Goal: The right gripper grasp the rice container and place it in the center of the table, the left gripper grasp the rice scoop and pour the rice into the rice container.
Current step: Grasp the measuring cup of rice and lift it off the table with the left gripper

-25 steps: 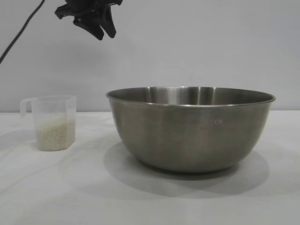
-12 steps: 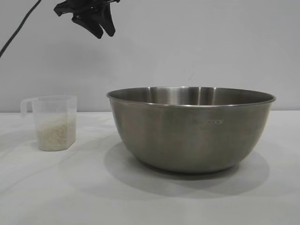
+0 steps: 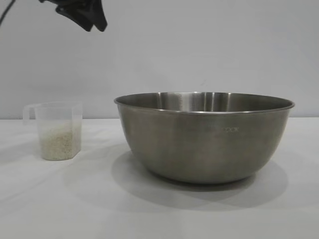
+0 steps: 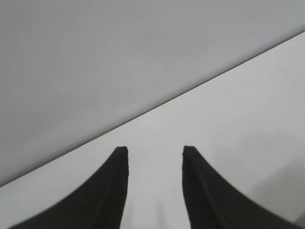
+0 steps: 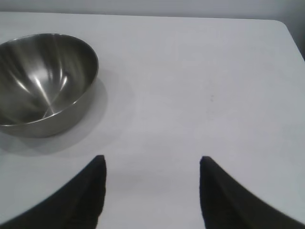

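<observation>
The rice container (image 3: 204,137), a large steel bowl, stands on the white table (image 3: 75,204) right of the middle; it also shows empty in the right wrist view (image 5: 43,83). The rice scoop (image 3: 58,130), a clear cup about half full of rice (image 3: 60,142), stands upright at the left. My left gripper (image 3: 92,22) hangs high at the top left, above and a little right of the scoop; in its wrist view (image 4: 155,151) the jaws are apart and empty. My right gripper (image 5: 152,160) is open and empty over bare table, apart from the bowl, and out of the exterior view.
A pale grey wall (image 3: 199,45) closes the back of the table. In the right wrist view the table's far corner (image 5: 281,24) shows, with bare white surface between the bowl and that edge.
My left gripper has risen and moved left, now partly cut by the top edge of the exterior view. The bowl and the scoop have not moved.
</observation>
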Robot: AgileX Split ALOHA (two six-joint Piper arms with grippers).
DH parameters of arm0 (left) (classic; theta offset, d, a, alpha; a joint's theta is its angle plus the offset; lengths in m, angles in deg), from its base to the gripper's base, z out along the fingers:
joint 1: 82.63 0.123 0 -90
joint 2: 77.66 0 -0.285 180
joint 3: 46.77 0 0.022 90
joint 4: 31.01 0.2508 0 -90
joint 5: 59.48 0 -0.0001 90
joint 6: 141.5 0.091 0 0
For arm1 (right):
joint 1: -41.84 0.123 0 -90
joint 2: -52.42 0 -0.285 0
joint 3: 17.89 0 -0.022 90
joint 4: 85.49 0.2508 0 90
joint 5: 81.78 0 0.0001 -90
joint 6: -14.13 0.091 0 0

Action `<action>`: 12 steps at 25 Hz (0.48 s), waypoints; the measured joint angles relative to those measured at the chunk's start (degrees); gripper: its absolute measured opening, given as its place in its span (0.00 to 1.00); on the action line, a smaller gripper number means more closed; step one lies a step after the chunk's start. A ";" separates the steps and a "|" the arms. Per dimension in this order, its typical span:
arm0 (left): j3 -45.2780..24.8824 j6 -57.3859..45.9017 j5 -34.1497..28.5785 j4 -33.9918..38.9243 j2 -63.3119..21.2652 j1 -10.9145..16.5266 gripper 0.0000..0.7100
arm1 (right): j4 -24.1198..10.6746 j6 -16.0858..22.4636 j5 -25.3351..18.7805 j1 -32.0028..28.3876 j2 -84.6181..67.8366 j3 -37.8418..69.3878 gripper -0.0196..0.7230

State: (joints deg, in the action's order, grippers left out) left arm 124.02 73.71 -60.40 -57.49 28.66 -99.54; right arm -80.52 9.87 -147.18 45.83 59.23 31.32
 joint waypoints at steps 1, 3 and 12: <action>-4.79 0.05 4.61 -0.12 -2.22 -0.14 0.31 | 0.00 0.00 0.00 0.00 0.00 0.00 0.58; -12.91 -0.72 11.72 0.62 -5.87 -0.39 0.31 | 0.00 0.09 0.00 0.00 0.00 0.00 0.58; -37.08 -33.47 26.39 25.46 -15.63 -0.39 0.31 | -0.12 0.19 0.00 -0.12 0.00 0.00 0.58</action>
State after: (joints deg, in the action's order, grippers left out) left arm 86.94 40.25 -34.01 -32.03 13.02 -99.94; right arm -80.64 10.06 -147.18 45.71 59.23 31.32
